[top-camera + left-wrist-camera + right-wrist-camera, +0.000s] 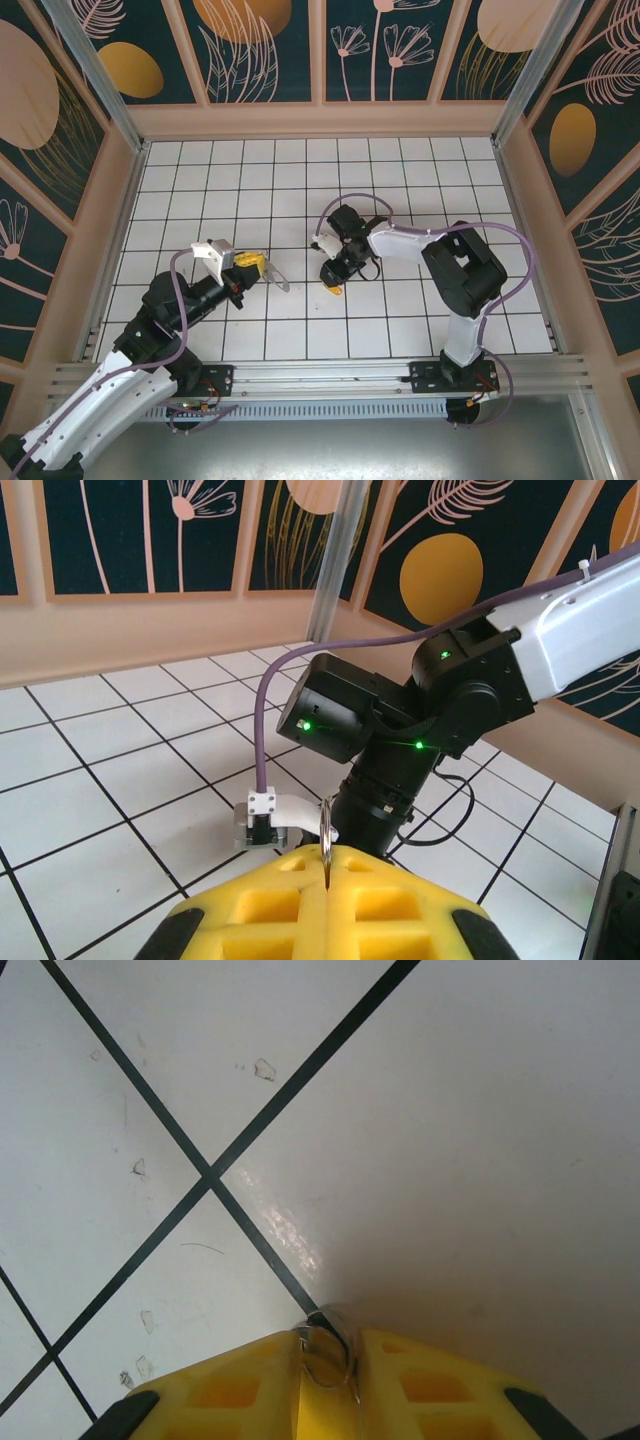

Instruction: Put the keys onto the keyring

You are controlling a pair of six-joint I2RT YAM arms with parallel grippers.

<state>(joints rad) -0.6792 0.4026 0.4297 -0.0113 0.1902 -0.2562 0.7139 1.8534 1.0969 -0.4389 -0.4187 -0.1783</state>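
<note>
keyring (pixel 325 827) sits pinched in left gripper (pixel 326 868), keys (pixel 324 1353) between right gripper's open fingers against tile (pixel 480 1160).

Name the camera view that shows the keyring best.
Top external: the keyring appears as a whole loop jutting from the left end effector. The left wrist view shows the keyring edge-on, pinched between yellow fingers.

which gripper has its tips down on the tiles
The right gripper: its yellow tips touch the white tile, open around a small silvery key. The left gripper holds the keyring up off it.
</note>
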